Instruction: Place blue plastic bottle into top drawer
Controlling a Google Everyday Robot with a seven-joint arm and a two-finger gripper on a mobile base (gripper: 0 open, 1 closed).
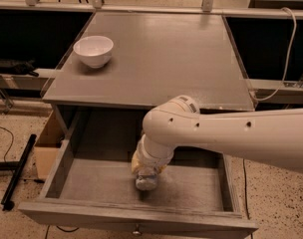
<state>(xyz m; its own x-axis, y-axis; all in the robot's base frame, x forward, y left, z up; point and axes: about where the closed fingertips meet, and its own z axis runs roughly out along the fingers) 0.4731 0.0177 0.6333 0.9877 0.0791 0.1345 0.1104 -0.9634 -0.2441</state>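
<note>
Camera view, looking down on the grey cabinet [161, 59] from the front.

Top drawer [141, 215]: pulled fully out toward the camera, with its grey floor and both side walls exposed. Small round metal knob [137, 230] at the centre of the front panel, at the bottom edge of the view.

In the drawer: the white arm [231, 133] comes in from the right, bends at a rounded joint above the drawer and drops straight down. The gripper [144, 176] points downward, low in the drawer, a little left of centre and closer to the front panel than to the back. Whether the gripper is spread or closed: cannot tell, as the wrist housing covers it from this angle.

Blue plastic bottle [146, 183]: seen as a pale bluish-white shape at the gripper's lower end, inside the drawer. Resting on the drawer floor or just above it: cannot tell. Cap and label cannot be made out.

Cabinet top: white bowl [93, 50] upright at the back-left corner, well apart from the arm. Its inside shows plain white.

Surroundings: open cardboard box [46, 148] on the floor against the cabinet's left side; black pole [17, 171] lying on the speckled floor further left; white cable [286, 59] hanging at the right.
</note>
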